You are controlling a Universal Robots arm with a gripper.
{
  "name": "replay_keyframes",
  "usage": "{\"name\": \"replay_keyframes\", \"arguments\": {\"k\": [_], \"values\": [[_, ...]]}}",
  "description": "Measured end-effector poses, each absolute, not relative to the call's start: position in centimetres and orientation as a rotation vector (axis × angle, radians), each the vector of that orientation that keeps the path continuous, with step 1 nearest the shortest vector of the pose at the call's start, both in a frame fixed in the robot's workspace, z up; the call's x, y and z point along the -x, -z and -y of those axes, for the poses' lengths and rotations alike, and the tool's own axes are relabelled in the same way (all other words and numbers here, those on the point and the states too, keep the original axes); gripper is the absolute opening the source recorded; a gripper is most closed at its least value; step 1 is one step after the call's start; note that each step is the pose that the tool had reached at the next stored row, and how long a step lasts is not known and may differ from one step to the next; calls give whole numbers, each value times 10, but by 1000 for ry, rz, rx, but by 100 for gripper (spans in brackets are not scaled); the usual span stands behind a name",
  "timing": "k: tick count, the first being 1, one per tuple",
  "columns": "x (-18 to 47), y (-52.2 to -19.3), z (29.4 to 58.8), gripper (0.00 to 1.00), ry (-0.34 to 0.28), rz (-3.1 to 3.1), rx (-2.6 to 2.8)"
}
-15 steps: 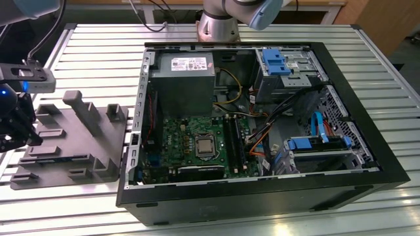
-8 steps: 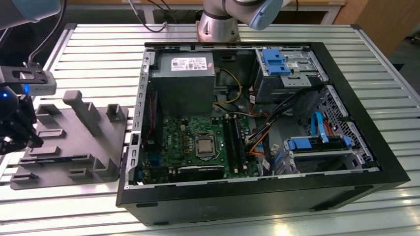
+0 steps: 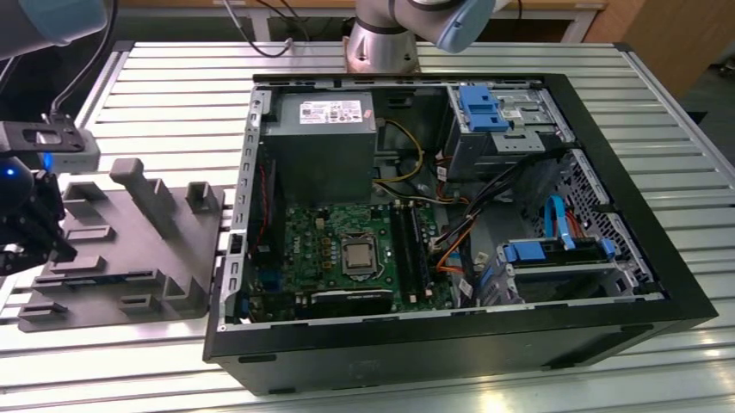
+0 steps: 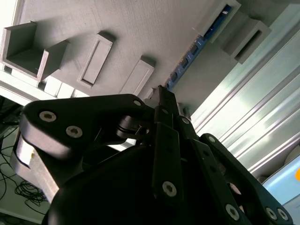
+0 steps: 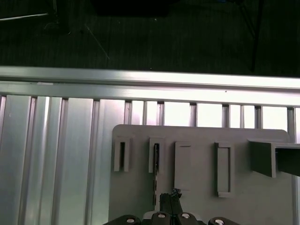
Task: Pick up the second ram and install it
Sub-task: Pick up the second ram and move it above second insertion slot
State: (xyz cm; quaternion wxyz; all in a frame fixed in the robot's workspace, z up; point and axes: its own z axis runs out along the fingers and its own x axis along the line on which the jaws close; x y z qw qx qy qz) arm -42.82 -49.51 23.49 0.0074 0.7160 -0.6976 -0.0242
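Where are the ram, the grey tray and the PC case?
ram (image 5: pixel 156 159): first wrist view, its edge showing in a slot.
grey tray (image 3: pixel 132 254): exterior view, bare flat base.
PC case (image 3: pixel 460 348): exterior view, black outer wall.

The second ram (image 5: pixel 156 161) is a thin, narrow, dark strip standing on its long edge on the grey holder (image 5: pixel 201 206). One end sits in a raised slot by the holder's edge, the second slot from a corner. In the second wrist view its face looks bluish, with a row of small dark chips.
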Motion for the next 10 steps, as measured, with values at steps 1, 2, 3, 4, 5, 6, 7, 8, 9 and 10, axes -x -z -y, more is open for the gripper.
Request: {"name": "replay_keyframes", "arguments": {"k": [1,2,3,4,5,6,7,8,9,10], "values": [[428,-234,495,11,76,2181,-2239],[428,-234,496,11,76,2181,-2239],[428,-233,496,11,76,2181,-2239],[428,-233,497,11,76,2182,-2239],[428,-232,497,11,76,2182,-2239],[428,-232,497,11,76,2182,-2239],[428,-231,498,11,76,2182,-2239],[428,-231,498,11,76,2182,-2239],[428,-230,498,11,76,2181,-2239],[428,-230,499,11,76,2181,-2239]]}}
